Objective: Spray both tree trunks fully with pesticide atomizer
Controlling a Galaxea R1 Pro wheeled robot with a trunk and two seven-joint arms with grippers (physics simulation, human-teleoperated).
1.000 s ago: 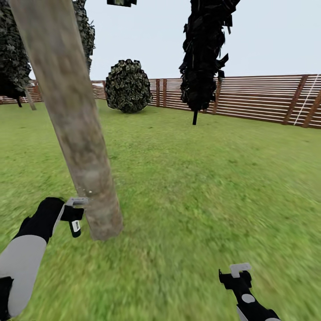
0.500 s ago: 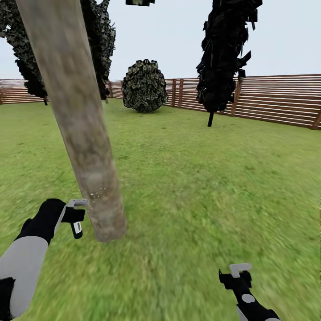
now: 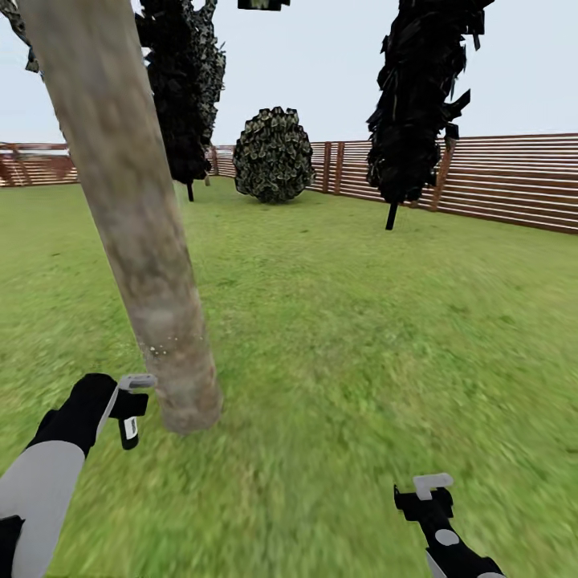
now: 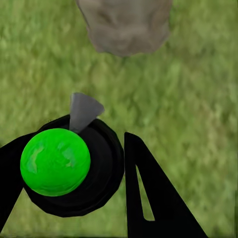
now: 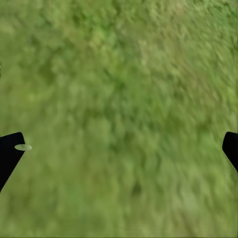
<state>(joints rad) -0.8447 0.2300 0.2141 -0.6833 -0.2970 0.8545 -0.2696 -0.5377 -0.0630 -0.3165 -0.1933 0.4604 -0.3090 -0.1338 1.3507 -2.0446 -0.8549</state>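
Left tool (image 4: 94,168): clenched on the pesticide atomizer (image 4: 55,161), nozzle aimed at the tree trunk (image 3: 136,241) base just beside it; right tool (image 3: 429,490): released, empty, held low over the lawn (image 3: 361,321). Pickup judged done; faint white specks are seen low on the trunk, so most of its height and the second tree are judged unsprayed.

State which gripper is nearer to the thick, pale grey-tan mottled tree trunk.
Left. The left gripper sits right beside the base of the thick, pale grey-tan mottled tree trunk; the right gripper hangs well off to the trunk's right, over the green lawn.
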